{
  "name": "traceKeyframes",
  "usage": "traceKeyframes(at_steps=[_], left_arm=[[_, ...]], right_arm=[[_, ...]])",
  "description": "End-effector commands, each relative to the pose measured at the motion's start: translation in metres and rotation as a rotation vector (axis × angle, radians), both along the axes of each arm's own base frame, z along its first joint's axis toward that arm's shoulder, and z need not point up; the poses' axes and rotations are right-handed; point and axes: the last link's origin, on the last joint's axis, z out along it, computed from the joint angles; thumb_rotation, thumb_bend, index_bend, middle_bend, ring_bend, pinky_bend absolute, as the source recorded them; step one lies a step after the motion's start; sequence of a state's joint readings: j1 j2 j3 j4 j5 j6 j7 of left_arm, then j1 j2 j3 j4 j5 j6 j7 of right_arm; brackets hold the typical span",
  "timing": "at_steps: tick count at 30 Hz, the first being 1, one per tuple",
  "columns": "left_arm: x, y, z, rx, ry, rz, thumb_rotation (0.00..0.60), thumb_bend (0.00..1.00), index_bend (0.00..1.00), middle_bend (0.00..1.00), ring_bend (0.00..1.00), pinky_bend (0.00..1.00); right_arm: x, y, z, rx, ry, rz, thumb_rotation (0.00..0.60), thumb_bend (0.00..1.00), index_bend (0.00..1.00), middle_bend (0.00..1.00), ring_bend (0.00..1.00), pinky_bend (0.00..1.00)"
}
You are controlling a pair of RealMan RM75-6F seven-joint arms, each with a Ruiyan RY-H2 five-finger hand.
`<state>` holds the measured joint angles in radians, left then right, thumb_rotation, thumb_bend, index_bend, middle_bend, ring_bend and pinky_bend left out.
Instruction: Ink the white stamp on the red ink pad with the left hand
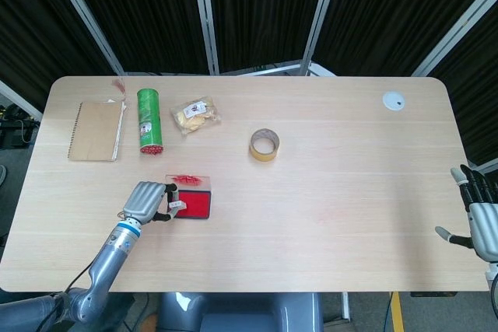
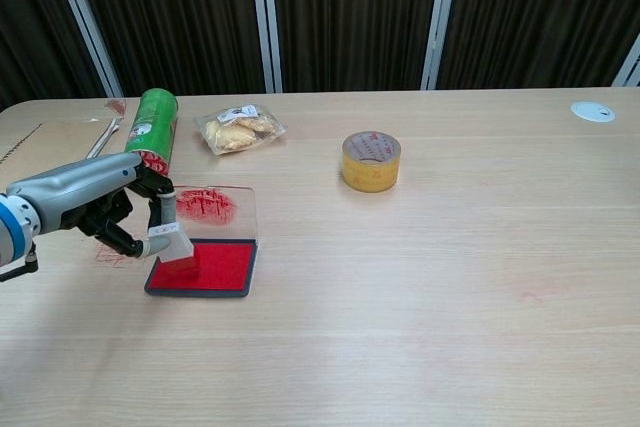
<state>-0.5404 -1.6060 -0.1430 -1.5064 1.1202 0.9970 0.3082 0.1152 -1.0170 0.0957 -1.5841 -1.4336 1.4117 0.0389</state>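
The red ink pad [image 1: 196, 205] [image 2: 205, 267] lies open near the table's front left, its clear lid [image 2: 214, 206] smeared red and tipped back behind it. My left hand [image 1: 148, 200] [image 2: 105, 205] pinches the small white stamp [image 1: 176, 206] [image 2: 170, 242] and holds it at the pad's left edge, its base touching or just above the red surface. My right hand [image 1: 478, 211] hovers above the table's far right edge with fingers spread and nothing in it; the chest view does not show it.
A green chip can [image 1: 149, 120] [image 2: 151, 125] lies behind the pad, with a brown notebook [image 1: 96, 131] to its left. A snack bag [image 1: 195, 114] [image 2: 238, 129], a tape roll [image 1: 264, 145] [image 2: 371, 160] and a white disc [image 1: 394, 100] [image 2: 592, 110] sit further back and right.
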Motion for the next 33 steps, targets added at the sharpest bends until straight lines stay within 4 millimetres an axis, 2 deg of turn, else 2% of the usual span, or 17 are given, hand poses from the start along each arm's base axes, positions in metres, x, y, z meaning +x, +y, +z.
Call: traceKeyframes(at_steps=[1,33], left_arm=[[0.002,0.004,-0.002,0.005,0.002,0.009,0.600,0.53,0.60,0.56,0.90,0.95],[-0.004,0.015,-0.024,-0.028,0.025,0.059,0.600,0.54,0.60,0.57,0.90,0.95]], right_arm=[[0.000,0.000,0.000,0.000,0.000,0.000,0.600,0.00,0.00,0.00,0.00,0.00],[-0.004,-0.003,-0.001,-0.001,-0.001,-0.016,0.600,0.00,0.00,0.00,0.00,0.00]])
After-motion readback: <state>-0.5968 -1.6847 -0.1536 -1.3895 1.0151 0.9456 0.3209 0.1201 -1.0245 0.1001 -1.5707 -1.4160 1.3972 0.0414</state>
